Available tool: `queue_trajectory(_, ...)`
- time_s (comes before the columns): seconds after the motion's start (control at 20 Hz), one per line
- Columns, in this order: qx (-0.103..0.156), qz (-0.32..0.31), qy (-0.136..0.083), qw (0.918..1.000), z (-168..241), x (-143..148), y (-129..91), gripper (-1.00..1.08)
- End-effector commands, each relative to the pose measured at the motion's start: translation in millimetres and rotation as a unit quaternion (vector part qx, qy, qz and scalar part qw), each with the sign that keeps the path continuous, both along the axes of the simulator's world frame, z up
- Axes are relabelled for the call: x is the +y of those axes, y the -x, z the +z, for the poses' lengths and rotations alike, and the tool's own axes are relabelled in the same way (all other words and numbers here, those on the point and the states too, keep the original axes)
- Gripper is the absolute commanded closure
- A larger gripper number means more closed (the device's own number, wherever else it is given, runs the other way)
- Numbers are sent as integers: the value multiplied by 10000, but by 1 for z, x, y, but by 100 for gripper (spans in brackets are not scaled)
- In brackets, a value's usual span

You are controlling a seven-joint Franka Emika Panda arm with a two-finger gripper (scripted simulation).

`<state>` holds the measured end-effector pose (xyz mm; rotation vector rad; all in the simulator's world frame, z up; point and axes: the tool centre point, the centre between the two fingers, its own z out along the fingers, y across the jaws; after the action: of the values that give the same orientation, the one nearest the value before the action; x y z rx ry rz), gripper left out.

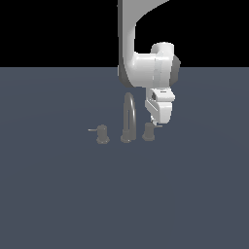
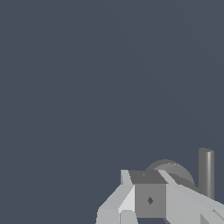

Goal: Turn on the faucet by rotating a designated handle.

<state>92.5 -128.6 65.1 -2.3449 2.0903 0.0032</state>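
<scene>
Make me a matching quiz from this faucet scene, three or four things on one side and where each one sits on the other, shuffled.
Things:
1. tall thin arched grey spout
2. small grey knob with rod pointing to the exterior view's left
3. small grey cylindrical handle with rod pointing right
4. white robot gripper

Places:
A. farthest toward the exterior view's left
B. directly beside and above the right-hand knob
C. in the middle of the faucet set
D. at the exterior view's right of the spout, below the gripper

Pairs: 1-C, 2-A, 3-D, 4-B
</scene>
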Motion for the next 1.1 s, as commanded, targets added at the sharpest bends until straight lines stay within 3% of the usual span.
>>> queue_trajectory(0.0, -7, -32, 8, 10000, -2, -1, -1, 108)
queue_trajectory(0.2, -3, -28, 6, 10000, -2, -1, 0, 108)
queue_trajectory(0.7, -5, -30, 7, 10000, -2, -21, 30, 108)
queue_trajectory(0.8, -55, 11, 6, 10000, -2, -14, 22, 108)
queue_trajectory(1.05, -40, -3, 6, 10000, -2, -15, 37, 108)
